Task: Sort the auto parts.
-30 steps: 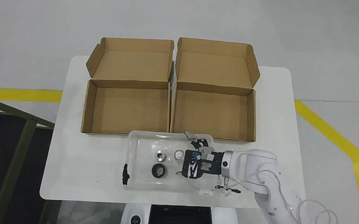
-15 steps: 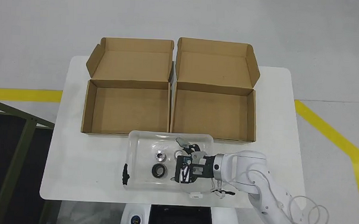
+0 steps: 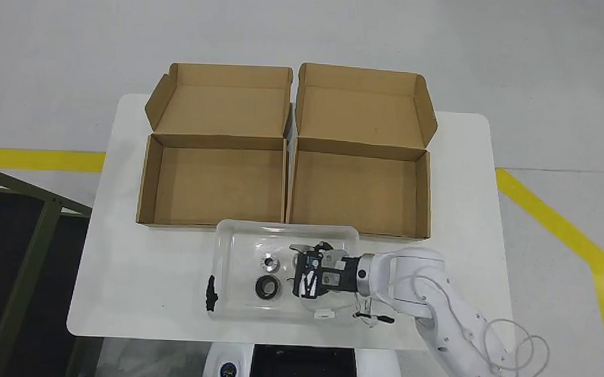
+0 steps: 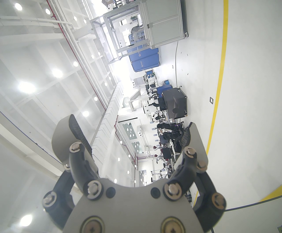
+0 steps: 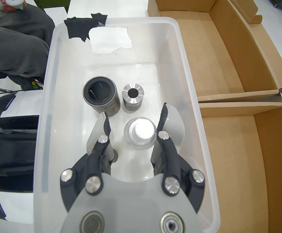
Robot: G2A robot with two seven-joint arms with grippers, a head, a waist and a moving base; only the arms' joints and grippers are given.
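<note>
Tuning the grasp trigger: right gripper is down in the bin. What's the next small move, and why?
Probably close the right gripper on the white round part. Its open fingers sit either side of that part inside the clear bin; the black cylinder and metal bushing lie beyond the tips.

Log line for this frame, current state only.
right hand open, astride white round capped part in clear plastic bin | left hand open, holding nothing
</note>
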